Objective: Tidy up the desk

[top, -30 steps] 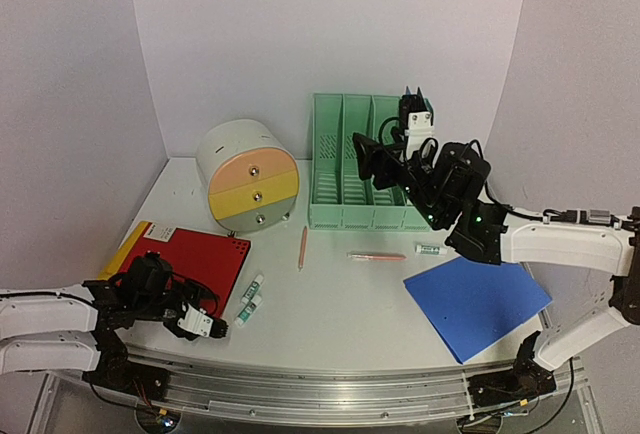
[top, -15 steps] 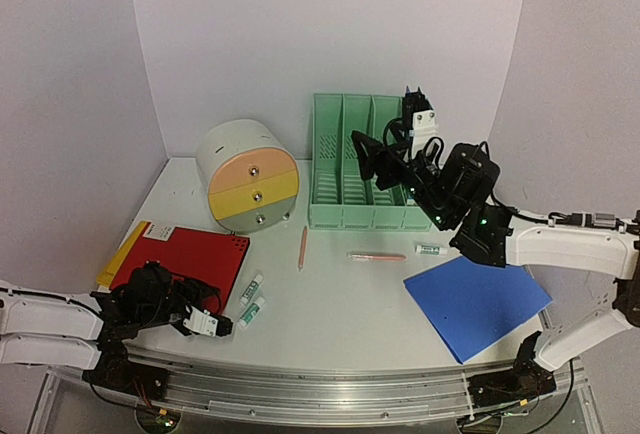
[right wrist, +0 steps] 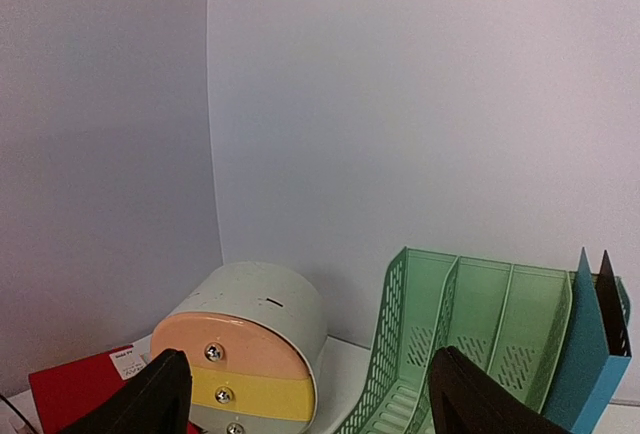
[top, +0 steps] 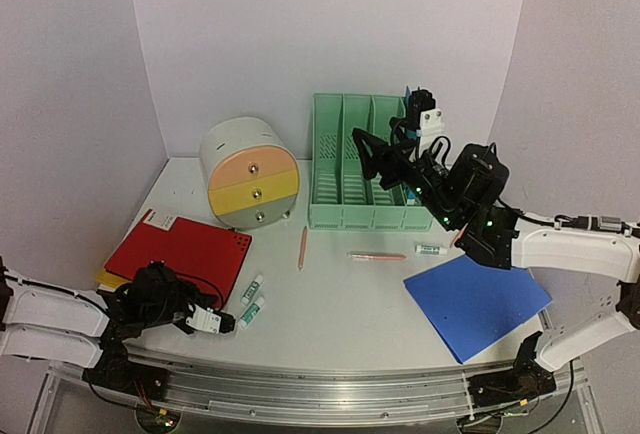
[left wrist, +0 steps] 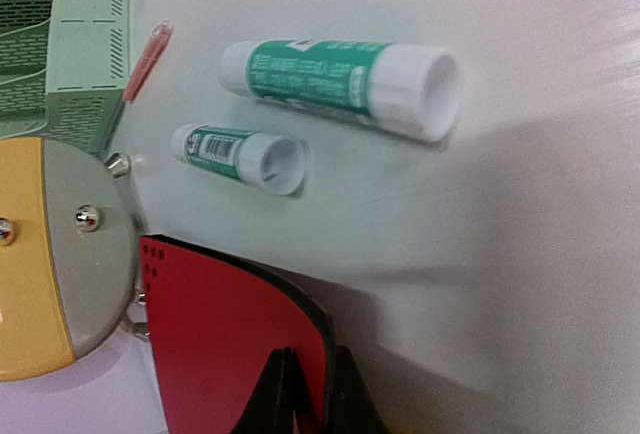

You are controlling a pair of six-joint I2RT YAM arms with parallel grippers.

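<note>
The white desk (top: 340, 304) carries scattered stationery. A red folder (top: 180, 254) lies at the front left on a yellow folder (top: 108, 276). My left gripper (top: 215, 322) is shut on the red folder's (left wrist: 220, 334) near edge, which sits pinched between its black fingers (left wrist: 345, 389). Two green-and-white glue sticks (top: 250, 299) lie just right of it; the larger stick (left wrist: 340, 74) and the smaller stick (left wrist: 235, 149) show in the left wrist view. My right gripper (top: 420, 102) hangs open and empty, high in front of the mint-green rack (top: 350, 169).
A round grey drawer unit (top: 248, 174) stands at the back left. A pencil (top: 302, 247), a pink pen (top: 377, 256) and a small glue stick (top: 430, 249) lie mid-desk. A blue folder (top: 478, 304) lies front right. A blue file (right wrist: 575, 354) stands in the rack's right slot.
My left gripper has closed on the red folder's near edge, and the folder has shifted a little. The right arm has drifted slightly to the right, still open.
</note>
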